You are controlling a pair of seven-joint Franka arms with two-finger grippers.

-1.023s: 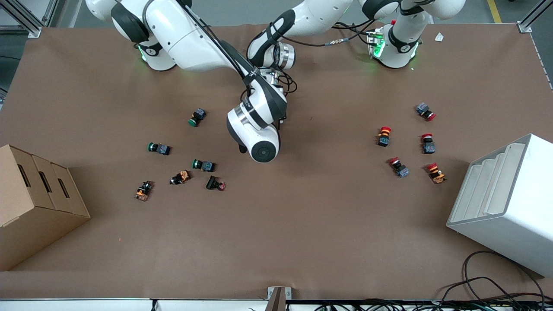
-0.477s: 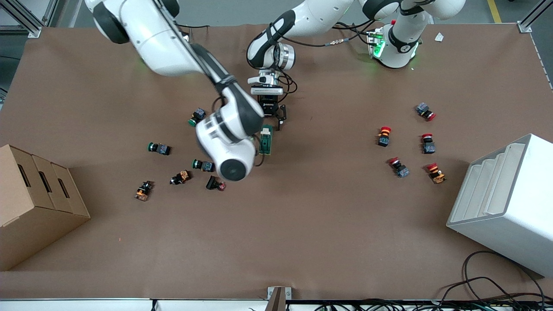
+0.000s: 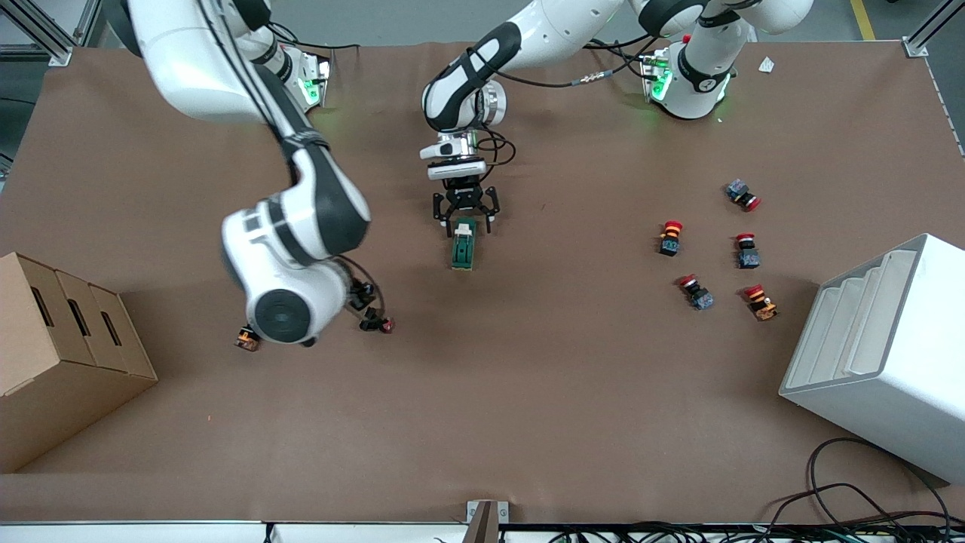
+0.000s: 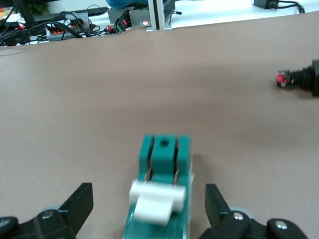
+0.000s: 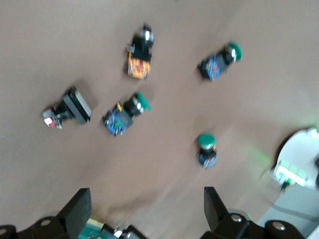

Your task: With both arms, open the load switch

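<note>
Right arm (image 3: 286, 219) off load switch (image 3: 464, 250)

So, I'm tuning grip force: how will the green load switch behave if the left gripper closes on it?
The load switch looks like rigid plastic lying flat, so it probably won't roll. Its white lever may pivot. The left gripper straddles that end, open.

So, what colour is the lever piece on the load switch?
White, on the green load switch; the left wrist view shows the lever best.

One load switch (image 3: 464, 247); five red push buttons (image 3: 670, 235); three green-capped buttons (image 5: 207, 149).
</note>
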